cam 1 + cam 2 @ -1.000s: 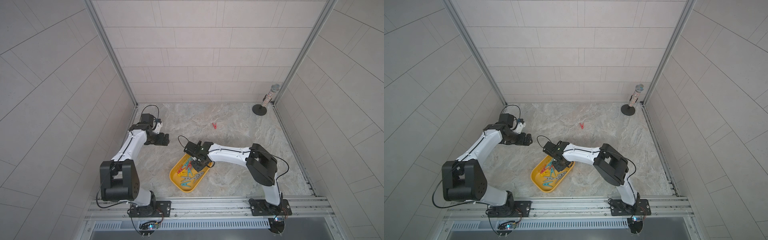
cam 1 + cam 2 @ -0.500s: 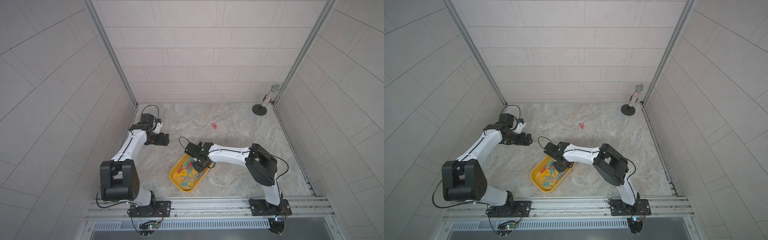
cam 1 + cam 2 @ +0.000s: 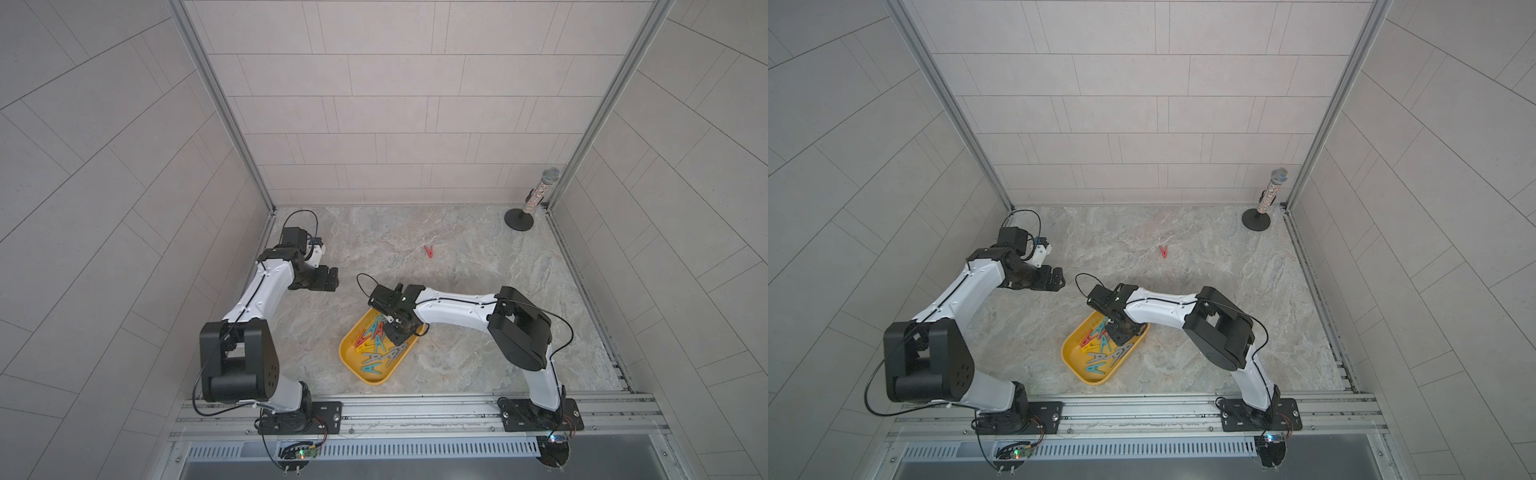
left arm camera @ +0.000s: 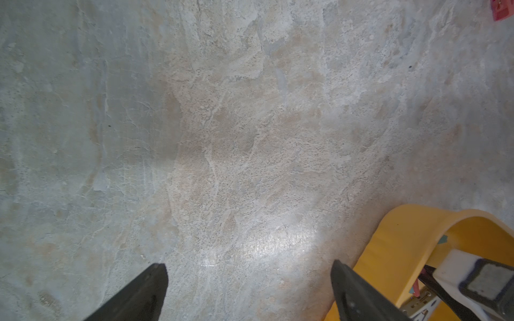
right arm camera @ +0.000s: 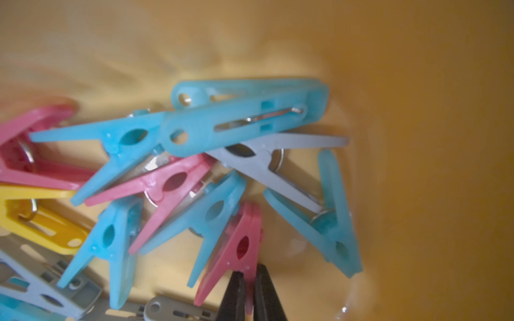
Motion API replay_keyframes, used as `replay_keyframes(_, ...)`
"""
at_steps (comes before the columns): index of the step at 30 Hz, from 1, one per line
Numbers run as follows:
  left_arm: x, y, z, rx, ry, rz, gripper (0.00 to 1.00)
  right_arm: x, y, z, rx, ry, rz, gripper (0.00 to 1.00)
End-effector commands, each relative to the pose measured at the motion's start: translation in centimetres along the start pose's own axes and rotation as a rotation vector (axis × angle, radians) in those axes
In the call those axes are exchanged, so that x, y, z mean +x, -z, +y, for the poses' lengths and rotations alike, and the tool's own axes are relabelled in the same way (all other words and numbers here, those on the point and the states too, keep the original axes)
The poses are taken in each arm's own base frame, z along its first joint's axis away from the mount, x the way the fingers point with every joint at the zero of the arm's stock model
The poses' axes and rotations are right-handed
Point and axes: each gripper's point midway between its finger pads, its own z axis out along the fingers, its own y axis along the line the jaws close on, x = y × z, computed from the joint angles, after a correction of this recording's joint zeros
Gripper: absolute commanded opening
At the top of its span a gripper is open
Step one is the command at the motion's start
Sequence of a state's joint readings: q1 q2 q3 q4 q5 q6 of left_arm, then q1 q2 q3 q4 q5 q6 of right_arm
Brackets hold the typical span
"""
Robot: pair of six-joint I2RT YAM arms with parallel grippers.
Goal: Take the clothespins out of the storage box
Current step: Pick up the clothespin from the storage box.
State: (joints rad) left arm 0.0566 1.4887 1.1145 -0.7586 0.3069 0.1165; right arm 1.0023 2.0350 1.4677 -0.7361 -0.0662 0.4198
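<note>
Right fingers (image 5: 236,294) pinch a red peg (image 5: 239,244) in the box (image 3: 347,353) near the table's (image 3: 457,257) front edge; left fingers (image 4: 144,291) hang spread over the table, beside the box.

**Worktop: three items resting on it**

Marbled grey-beige worktop (image 3: 457,291). Resting directly on it: a yellow storage box (image 3: 352,360) near the front centre, set askew; one red clothespin (image 3: 429,251) lying loose further back, well apart; a microphone stand (image 3: 519,219) upright in the far right corner.

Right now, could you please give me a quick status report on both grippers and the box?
Left gripper open, over bare table. Right gripper shut on red clothespin in the storage box. Teal clothespin close beside it, may snag.
</note>
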Motion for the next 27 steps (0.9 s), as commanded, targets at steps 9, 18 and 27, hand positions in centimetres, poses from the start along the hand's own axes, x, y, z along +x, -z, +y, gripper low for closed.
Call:
replay_keyframes(9,-0.3,0.3,0.3,-0.008,-0.004,-0.006,1.0,-1.4,6.0,-1.0,0.021,-0.009,-0.126,0.0)
replay_keyframes(18,-0.3,0.3,-0.1,0.01,-0.006,-0.003,1.0,-3.4,12.6,-4.3,-0.064,-0.156,-0.277,0.0)
replay_keyframes(27,-0.2,0.5,-0.4,0.025,-0.012,-0.004,1.0,-4.3,11.0,-17.4,-0.096,-0.465,-0.258,0.0)
